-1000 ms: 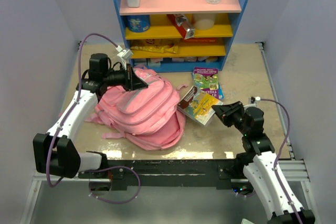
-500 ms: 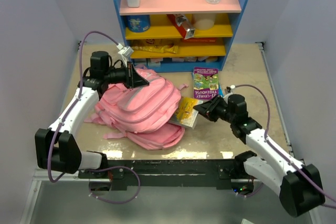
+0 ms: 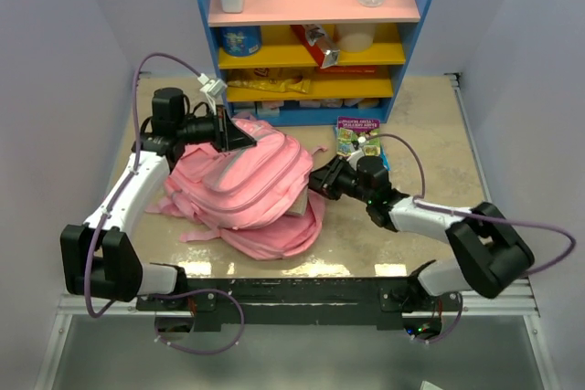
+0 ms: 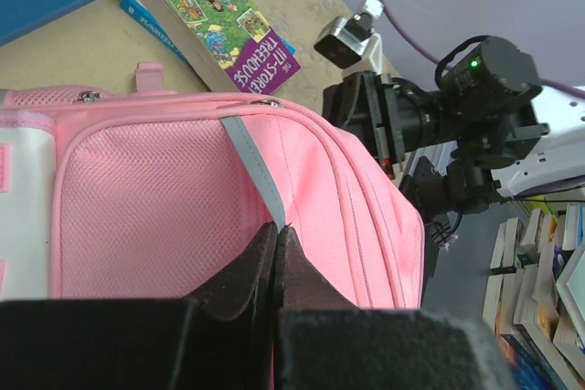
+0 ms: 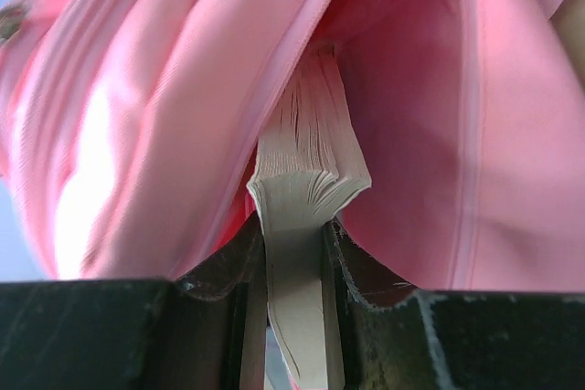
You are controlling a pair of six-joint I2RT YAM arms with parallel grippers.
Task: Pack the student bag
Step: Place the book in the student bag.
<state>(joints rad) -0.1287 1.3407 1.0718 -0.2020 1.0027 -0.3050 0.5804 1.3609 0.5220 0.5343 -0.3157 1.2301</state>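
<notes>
- The student bag [image 3: 247,184] lies left of the middle in the top view
- The left gripper [image 4: 276,237] pinches tight on its grey strip [image 4: 256,166]
- The right gripper [image 5: 292,239] squeezes a book [image 5: 306,162] half inside the bag
- The book may snag on the cloth if that strip slips

Both arms are built of glossy white shell links [image 3: 128,194] joined by chunky black cylindrical joint housings [image 3: 169,102]. A thin purple cable [image 3: 169,55] loops along each to a small white wrist camera block [image 3: 213,89]. The black wedge-shaped left gripper [image 3: 249,141] has matte fingers [image 4: 233,271], seemingly rubber-faced. A green light [image 4: 473,63] glows on the right wrist.
</notes>
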